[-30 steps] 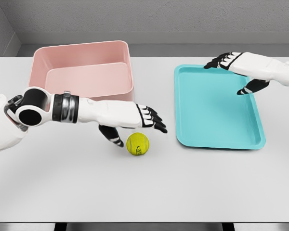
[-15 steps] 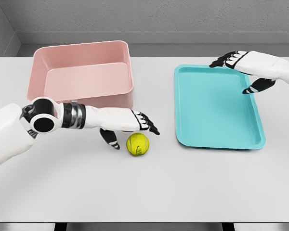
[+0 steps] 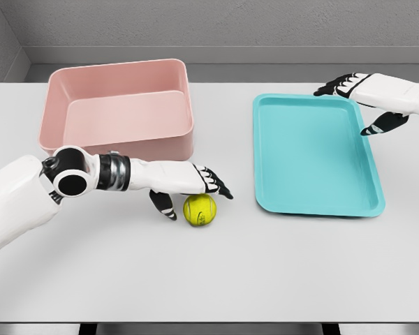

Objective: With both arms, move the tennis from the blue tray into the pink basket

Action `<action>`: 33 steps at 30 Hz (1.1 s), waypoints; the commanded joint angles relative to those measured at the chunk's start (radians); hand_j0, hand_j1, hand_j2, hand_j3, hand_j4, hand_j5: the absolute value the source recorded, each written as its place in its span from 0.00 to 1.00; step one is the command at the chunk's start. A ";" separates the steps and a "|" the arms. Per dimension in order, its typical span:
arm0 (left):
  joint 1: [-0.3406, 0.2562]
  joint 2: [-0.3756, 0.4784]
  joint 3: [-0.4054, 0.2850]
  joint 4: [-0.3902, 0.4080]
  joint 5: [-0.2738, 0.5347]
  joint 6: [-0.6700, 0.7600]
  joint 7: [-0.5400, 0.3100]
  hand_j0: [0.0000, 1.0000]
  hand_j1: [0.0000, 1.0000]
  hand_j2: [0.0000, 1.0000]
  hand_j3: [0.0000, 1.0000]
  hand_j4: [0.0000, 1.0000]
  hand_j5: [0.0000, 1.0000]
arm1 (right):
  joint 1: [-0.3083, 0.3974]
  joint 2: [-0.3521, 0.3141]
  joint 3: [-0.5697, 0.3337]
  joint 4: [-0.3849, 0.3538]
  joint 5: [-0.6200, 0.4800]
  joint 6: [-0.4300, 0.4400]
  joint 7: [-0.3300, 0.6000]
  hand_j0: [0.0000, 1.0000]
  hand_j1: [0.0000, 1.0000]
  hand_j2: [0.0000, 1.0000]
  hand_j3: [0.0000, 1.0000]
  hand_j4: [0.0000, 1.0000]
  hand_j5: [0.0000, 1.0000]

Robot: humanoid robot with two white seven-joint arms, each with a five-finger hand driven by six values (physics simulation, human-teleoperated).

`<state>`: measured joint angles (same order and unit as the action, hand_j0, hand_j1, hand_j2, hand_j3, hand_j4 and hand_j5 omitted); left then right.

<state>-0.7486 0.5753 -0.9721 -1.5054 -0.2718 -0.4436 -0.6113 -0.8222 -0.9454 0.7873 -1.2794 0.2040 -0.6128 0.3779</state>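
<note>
- On the white table (image 3: 279,265), between the pink basket (image 3: 119,105) and the blue tray (image 3: 314,157), we find the tennis ball (image 3: 199,209) resting on the bare surface, outside both containers and a little nearer the tray's front-left corner than the basket's interior.
- Our left hand (image 3: 188,187) hovers over the ball's upper-left side, fingers extended above it and the thumb (image 3: 164,204) hanging down just to its left; the hand is spread and grips nothing.
- Our right hand (image 3: 366,94) sits over the tray's far-right corner, fingers loose and empty, well apart from the ball.
- We judge the main risk to be a nudge: the ball is round and free on a smooth surface, so a thumb or fingertip touching off-centre could send it rolling toward the tray or the table's front edge.
- A second risk we see is a shallow pinch: closing from above-left only could squeeze the ball out of the hand.
- The basket's near wall stands just behind the forearm, so a low lift could clip its rim.
- The ball looks yellow-green and felt-like, with a curved seam and a small dark mark on its front face; it appears intact and evenly round.
</note>
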 commanded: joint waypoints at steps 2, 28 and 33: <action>0.000 0.000 0.001 0.001 0.005 0.000 0.000 1.00 1.00 1.00 1.00 1.00 1.00 | 0.000 -0.001 -0.002 0.000 -0.008 0.002 -0.001 1.00 1.00 1.00 1.00 1.00 1.00; 0.017 0.014 0.010 -0.009 0.002 -0.066 0.000 0.49 0.49 0.49 0.49 0.49 0.49 | 0.000 -0.004 -0.002 0.000 -0.006 0.002 -0.001 1.00 1.00 1.00 1.00 1.00 1.00; 0.014 0.020 0.015 -0.012 0.008 -0.066 0.000 0.49 0.49 0.49 0.49 0.49 0.49 | 0.000 -0.004 -0.002 0.000 -0.006 0.002 -0.001 1.00 1.00 1.00 1.00 1.00 1.00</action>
<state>-0.7363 0.5921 -0.9603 -1.5157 -0.2737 -0.5111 -0.6110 -0.8222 -0.9480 0.7865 -1.2792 0.2035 -0.6128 0.3779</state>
